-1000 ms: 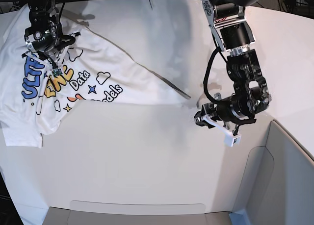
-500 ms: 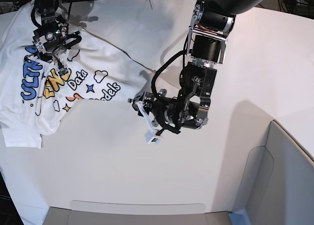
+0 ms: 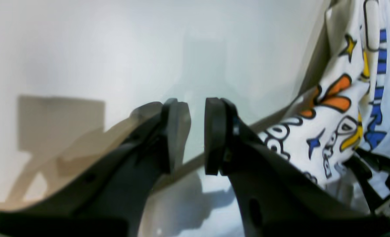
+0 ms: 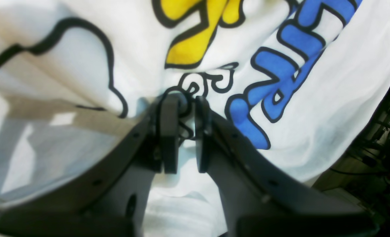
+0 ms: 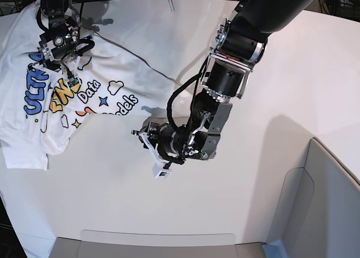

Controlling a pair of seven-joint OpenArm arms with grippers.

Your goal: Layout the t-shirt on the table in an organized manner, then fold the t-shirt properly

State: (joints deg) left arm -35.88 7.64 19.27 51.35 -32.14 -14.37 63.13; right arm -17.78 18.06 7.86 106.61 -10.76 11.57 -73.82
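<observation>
While the right pincer (image 5: pixel 63 60) stays pinched on a fold of the t-shirt (image 5: pixel 84 84) near the yellow and blue lettering at the far left of the worktop (image 5: pixel 185 207), the left arm has swung across from the bare right side of the surface to the shirt's lower edge within the last second. Its left pincer (image 5: pixel 151 151) now hovers low just beside that hem, jaws parted with only a narrow gap and nothing between them; the left wrist view shows bare worktop through the gap and the printed cloth off to one side. That move suggests the spreading step is still underway: the arm that had been away from the garment is now placed to take a second hold, which the laying-out needs before any fold. The t-shirt lies bunched and creased at the left of the worktop, print side up, partly draped toward the edge. Its long axis runs roughly from the far left corner diagonally toward the centre, with a sleeve or side hanging at the near left; where the collar lies cannot be told.
</observation>
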